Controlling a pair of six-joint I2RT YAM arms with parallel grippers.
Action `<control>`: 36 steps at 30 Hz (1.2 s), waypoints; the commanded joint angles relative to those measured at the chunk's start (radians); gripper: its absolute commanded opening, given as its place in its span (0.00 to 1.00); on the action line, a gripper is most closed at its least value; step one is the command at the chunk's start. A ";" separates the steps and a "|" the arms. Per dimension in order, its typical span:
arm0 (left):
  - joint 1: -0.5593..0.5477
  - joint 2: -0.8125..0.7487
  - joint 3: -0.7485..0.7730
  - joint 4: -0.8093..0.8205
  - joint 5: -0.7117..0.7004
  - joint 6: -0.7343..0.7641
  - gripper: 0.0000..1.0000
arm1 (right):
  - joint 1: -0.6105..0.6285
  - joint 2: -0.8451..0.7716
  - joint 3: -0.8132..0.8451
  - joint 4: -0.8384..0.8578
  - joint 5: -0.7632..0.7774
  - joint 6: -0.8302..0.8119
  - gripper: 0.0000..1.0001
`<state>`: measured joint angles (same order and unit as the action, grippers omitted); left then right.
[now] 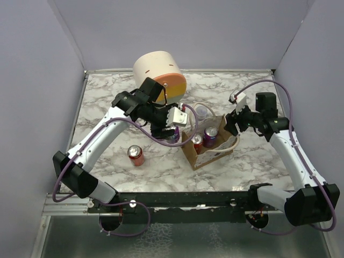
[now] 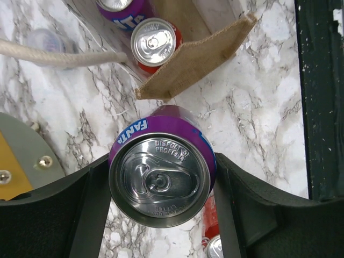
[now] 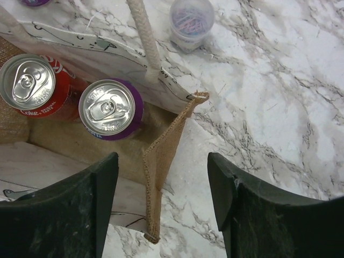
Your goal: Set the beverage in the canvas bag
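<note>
The tan canvas bag (image 1: 210, 153) stands open at mid-table with cream rope handles (image 2: 59, 56). A red can (image 3: 32, 86) and a purple can (image 3: 110, 110) stand inside it. My left gripper (image 1: 173, 128) hovers just left of the bag, shut on a purple Fanta can (image 2: 161, 180) held upright above the marble, beside the bag's corner (image 2: 188, 64). My right gripper (image 1: 232, 124) is open and empty over the bag's right end. In the right wrist view the bag's burlap end wall (image 3: 161, 156) lies between its fingers (image 3: 236, 204).
A loose red can (image 1: 135, 155) stands on the table left of the bag, and shows below the held can (image 2: 212, 236). A big cream cylinder with an orange face (image 1: 159, 75) lies at the back. A clear cup of coloured clips (image 3: 192, 21) stands behind the bag.
</note>
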<state>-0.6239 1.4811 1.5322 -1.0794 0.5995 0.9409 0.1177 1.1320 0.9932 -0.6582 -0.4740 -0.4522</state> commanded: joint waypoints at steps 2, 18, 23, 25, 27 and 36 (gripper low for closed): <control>-0.005 -0.049 0.144 -0.062 0.141 -0.029 0.00 | -0.006 0.031 0.000 0.020 0.009 0.016 0.62; -0.140 0.109 0.322 0.234 0.163 -0.374 0.00 | -0.005 0.087 -0.027 0.067 0.048 0.061 0.40; -0.156 0.168 0.309 0.367 0.130 -0.472 0.00 | -0.006 0.062 -0.053 0.084 0.096 0.080 0.32; -0.160 0.192 0.301 0.421 0.110 -0.510 0.00 | -0.006 0.051 -0.061 0.089 0.112 0.088 0.29; -0.160 0.209 0.294 0.471 0.100 -0.538 0.00 | -0.006 0.042 -0.065 0.093 0.129 0.094 0.27; -0.180 0.326 0.298 0.595 0.105 -0.577 0.00 | -0.006 0.007 -0.093 0.117 0.170 0.117 0.20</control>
<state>-0.7879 1.7916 1.8091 -0.6277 0.6868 0.4042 0.1177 1.1713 0.9180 -0.5911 -0.3599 -0.3561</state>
